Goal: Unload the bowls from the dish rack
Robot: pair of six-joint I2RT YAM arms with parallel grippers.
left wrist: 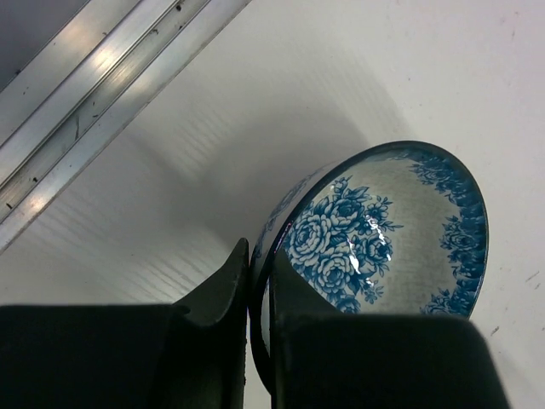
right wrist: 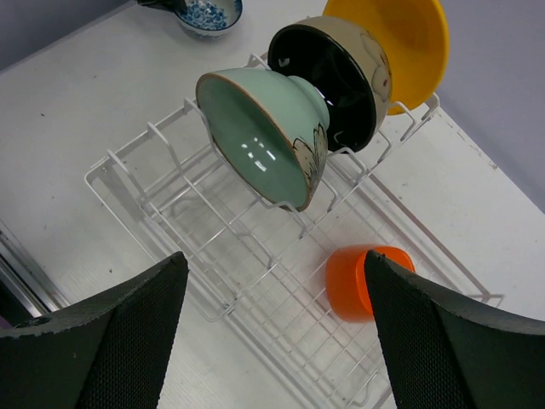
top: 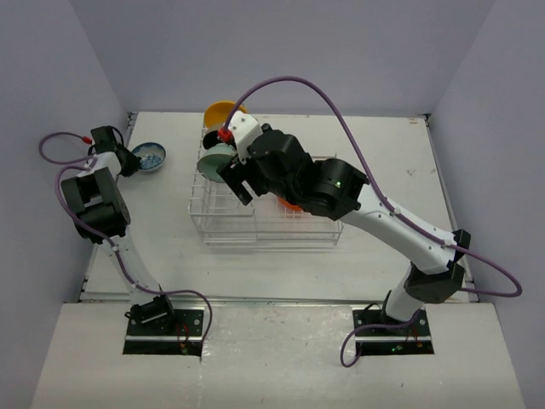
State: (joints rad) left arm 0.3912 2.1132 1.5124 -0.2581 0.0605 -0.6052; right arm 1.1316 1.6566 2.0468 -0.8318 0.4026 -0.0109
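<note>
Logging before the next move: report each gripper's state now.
Left gripper: closed on the rim of the blue-and-white bowl.
Right gripper: open, holding nothing.

table (top: 358, 256): white | walls (top: 281, 51): pale lilac | light: even

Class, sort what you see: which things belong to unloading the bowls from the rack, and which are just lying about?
Job: dish rack, yellow bowl, black bowl, mint bowl, blue-and-white bowl.
Lying about: purple cable, metal rail, orange cup.
</note>
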